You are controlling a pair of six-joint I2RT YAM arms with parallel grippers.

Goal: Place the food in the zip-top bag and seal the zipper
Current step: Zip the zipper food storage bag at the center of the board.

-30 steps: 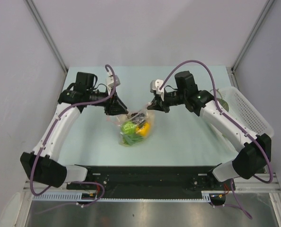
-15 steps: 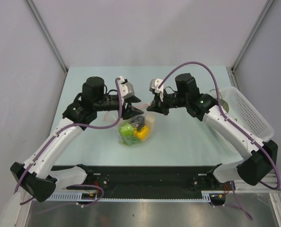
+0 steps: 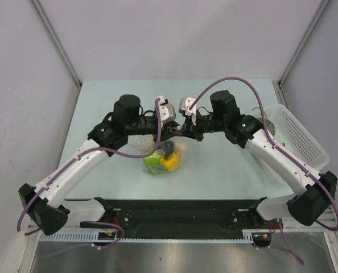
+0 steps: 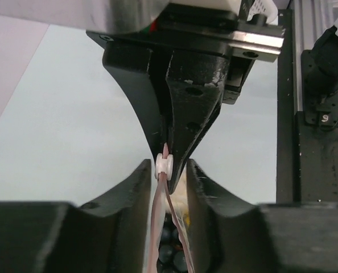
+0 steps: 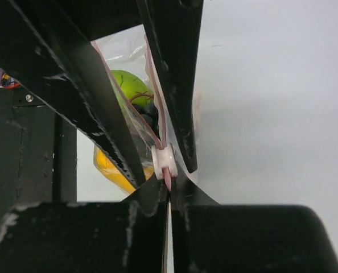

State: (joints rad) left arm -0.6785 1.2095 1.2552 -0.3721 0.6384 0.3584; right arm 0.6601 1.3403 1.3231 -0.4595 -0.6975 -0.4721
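The zip-top bag point(image 3: 164, 156) lies mid-table with the food inside: a green fruit point(image 5: 129, 85), a yellow-orange piece point(image 5: 115, 170) and a dark grape bunch point(image 4: 172, 253). My right gripper point(image 5: 169, 196) is shut on the end of the pink zipper point(image 4: 159, 227), just past its white slider point(image 5: 164, 160). My left gripper point(image 4: 169, 176) faces it almost tip to tip, its jaws apart on either side of the zipper at the slider point(image 4: 165, 165). From above, the left gripper point(image 3: 172, 126) and the right gripper point(image 3: 185, 128) meet over the bag's upper end.
A white latticed basket point(image 3: 299, 133) stands at the right table edge behind my right arm, with something green in it. Grey walls close in the table on both sides and at the back.
My left arm has swung right along the bag's mouth until its gripper reached the right gripper. Its jaws widened, then narrowed. The right gripper kept its hold in place.
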